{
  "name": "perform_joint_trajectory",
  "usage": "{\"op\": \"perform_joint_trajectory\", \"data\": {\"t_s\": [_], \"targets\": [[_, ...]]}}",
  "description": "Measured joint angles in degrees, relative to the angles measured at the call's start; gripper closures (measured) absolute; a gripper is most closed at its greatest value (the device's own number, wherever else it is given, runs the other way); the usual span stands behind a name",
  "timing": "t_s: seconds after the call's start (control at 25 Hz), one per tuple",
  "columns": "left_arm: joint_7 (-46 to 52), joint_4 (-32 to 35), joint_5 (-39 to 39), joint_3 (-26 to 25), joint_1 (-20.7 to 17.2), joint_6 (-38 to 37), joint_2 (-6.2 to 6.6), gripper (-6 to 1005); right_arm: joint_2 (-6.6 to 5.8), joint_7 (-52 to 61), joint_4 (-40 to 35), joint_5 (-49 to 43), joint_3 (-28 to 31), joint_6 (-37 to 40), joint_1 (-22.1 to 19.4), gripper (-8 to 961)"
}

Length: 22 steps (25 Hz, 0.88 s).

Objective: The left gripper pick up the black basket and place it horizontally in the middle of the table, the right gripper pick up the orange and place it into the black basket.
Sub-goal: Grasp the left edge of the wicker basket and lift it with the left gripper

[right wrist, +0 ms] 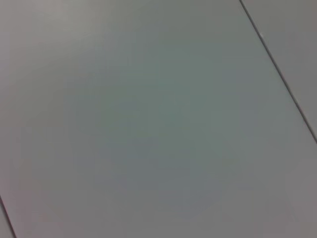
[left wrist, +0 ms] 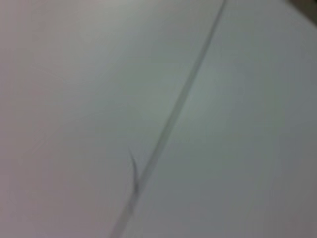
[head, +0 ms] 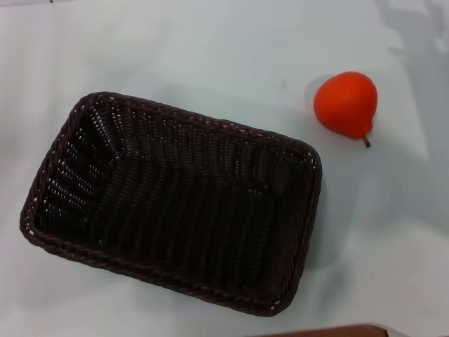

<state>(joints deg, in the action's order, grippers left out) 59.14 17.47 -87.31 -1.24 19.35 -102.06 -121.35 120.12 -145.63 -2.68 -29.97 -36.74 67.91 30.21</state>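
The black basket is a large dark woven wicker tray lying on the white table in the head view, a little left of centre, its long side slightly tilted. It is empty inside. The orange, a glossy orange-red pear-shaped fruit with a short dark stem, lies on the table beyond the basket's far right corner, apart from it. Neither gripper shows in any view. The two wrist views show only plain pale surface crossed by thin dark lines.
A brown edge shows at the bottom of the head view, near the basket's near right corner. A faint grey shadow lies on the table at the far right.
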Motion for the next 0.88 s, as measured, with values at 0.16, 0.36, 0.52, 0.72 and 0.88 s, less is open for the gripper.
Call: {"op": "perform_joint_trajectory", "data": {"t_s": [0.16,0.36,0.52,0.72,0.88], "targets": [[18.2,10.5,-0.1,14.4,-0.8,1.9,4.20,335,-0.10,0.0,-0.4,0.0,0.6,-1.9,0.4,54],[41.3,26.5,-9.2,25.9,-0.3,2.8,8.45,330,-0.18,-0.1,-0.6,0.0,1.2,-4.5,1.7,54],[53.2,36.9,-19.1,29.2,1.9,2.2,8.75,325,-0.24,-0.5,-0.7,0.0,2.2,-6.4,2.6,54],[63.7,53.5,-31.1,33.3,3.2,1.8,5.92,319,-0.24,-0.5,-0.7,0.0,2.7,-6.6,2.8,54],[68.0,61.0,-36.5,35.7,3.8,0.2,4.46,275,-0.25,-0.2,-0.7,0.0,3.3,-6.7,2.5,54]]}}
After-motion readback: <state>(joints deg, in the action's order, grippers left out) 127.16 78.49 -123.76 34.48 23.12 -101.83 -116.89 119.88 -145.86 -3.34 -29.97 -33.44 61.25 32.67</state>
